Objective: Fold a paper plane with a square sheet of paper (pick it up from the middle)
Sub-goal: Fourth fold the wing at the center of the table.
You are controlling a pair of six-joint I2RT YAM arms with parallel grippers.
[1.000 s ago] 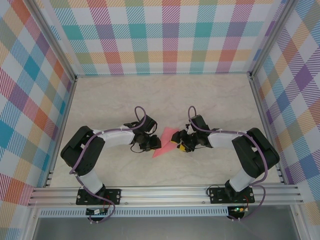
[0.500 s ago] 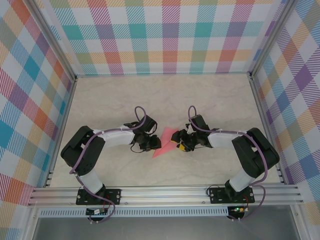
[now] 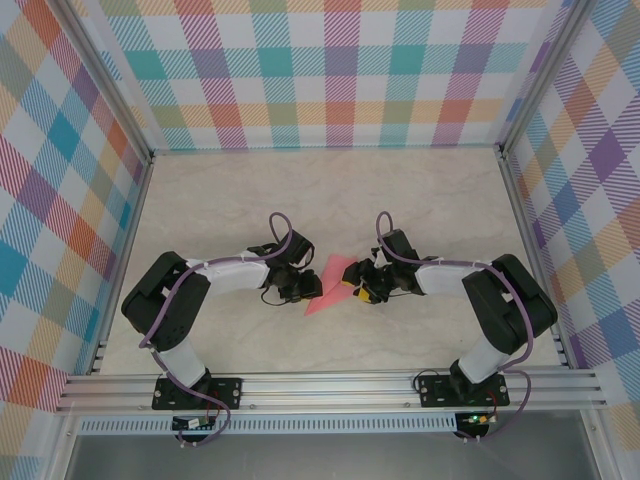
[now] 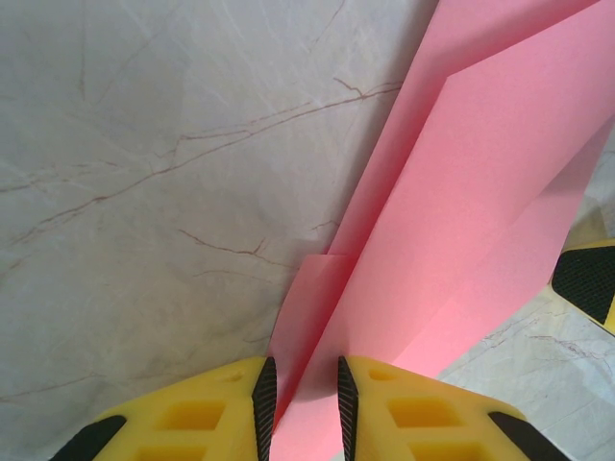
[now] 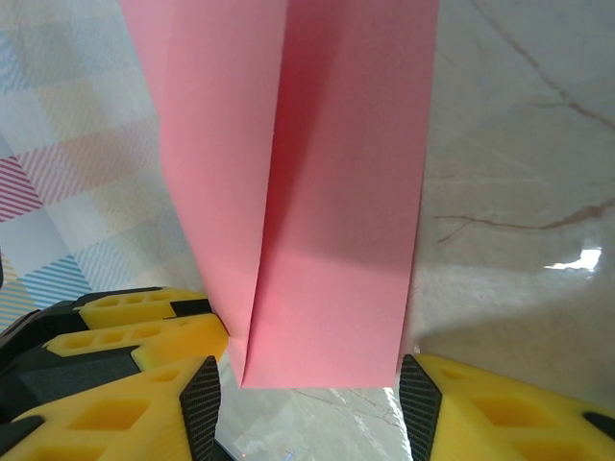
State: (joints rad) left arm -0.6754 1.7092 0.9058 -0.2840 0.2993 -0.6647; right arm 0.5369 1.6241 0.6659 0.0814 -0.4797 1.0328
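The salmon-pink paper (image 3: 331, 280), folded into a long creased strip, sits between both grippers at the table's middle. In the left wrist view the paper (image 4: 461, 211) runs up and to the right from my left gripper (image 4: 301, 408), whose narrow jaws are partly shut at its lower layers. My left gripper (image 3: 311, 290) holds the paper's left side. In the right wrist view the paper (image 5: 327, 192) hangs with a centre crease, its square end just above my right gripper (image 5: 312, 408), which stands wide open around that end without touching it. My right gripper (image 3: 353, 290) faces the left one.
The marble-patterned tabletop (image 3: 250, 200) spreads bare behind the arms. Checked walls (image 3: 340, 70) close in the back and sides, and an aluminium rail (image 3: 330, 385) runs along the near edge. The left gripper's yellow fingers (image 5: 125, 327) show beside the paper.
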